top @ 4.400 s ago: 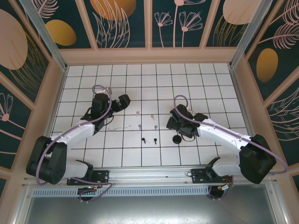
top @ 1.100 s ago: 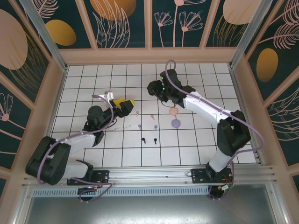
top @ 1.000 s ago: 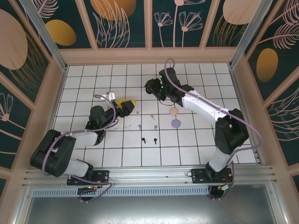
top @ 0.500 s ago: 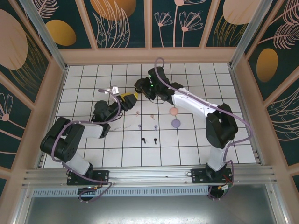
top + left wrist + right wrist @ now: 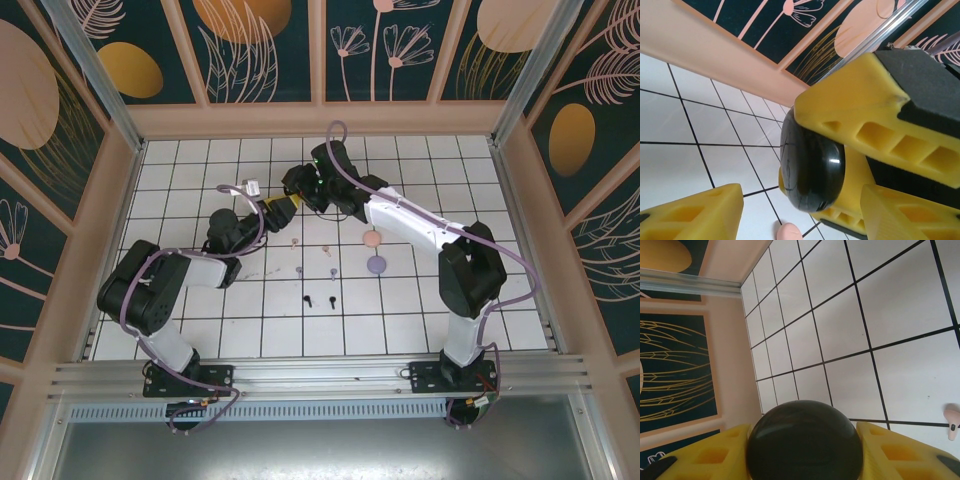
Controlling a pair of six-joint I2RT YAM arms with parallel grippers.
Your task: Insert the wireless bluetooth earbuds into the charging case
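A round, glossy black charging case [image 5: 805, 440] sits clamped between the yellow fingers of my right gripper [image 5: 802, 434], which is shut on it above the back middle of the grid. The left wrist view shows the same case [image 5: 810, 165] edge-on, held by the right gripper's fingers [image 5: 865, 100]. My left gripper [image 5: 800, 217] straddles it with jaws partly apart, its left finger [image 5: 690, 215] clear of the case. From above, both grippers meet, left [image 5: 283, 208] and right [image 5: 299, 194]. Earbuds lie on the tiles: pink [image 5: 294, 241], purple [image 5: 299, 270], black [image 5: 308, 298].
A second earbud of each colour lies to the right: pink [image 5: 325, 247], purple [image 5: 333, 272], black [image 5: 328, 300]. A pink round disc [image 5: 371, 239] and a purple one [image 5: 376, 265] rest right of them. A pink bud [image 5: 788, 231] lies just under the grippers.
The right arm has carried the black case leftward to the left gripper. The left gripper has risen toward it and its jaws have narrowed around the case.
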